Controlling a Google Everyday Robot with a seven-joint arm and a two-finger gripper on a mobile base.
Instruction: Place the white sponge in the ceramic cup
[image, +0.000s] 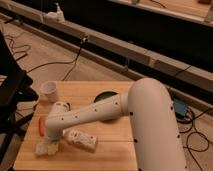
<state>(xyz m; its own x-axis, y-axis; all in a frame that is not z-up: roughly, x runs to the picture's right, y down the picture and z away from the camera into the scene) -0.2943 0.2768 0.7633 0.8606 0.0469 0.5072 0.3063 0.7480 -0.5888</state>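
The gripper (50, 142) clamps the white sponge (44, 149) at the tabletop's (116, 151) front-left corner. A white bottle (82, 140) lies just beside it, and the front edge past the bottle is bare.

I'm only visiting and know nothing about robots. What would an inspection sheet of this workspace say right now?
Surface: wooden table, holding everything listed below.
Job's things: white sponge at the front left corner; ceramic cup upright at back left, apart from it.
Clutter: white bottle lying beside the sponge; green bowl partly behind the arm.
Grippers: gripper down at the sponge, shut on it.
Cables: black cables on the floor.
Surroundings: dark chair at left; blue box on the floor at right.
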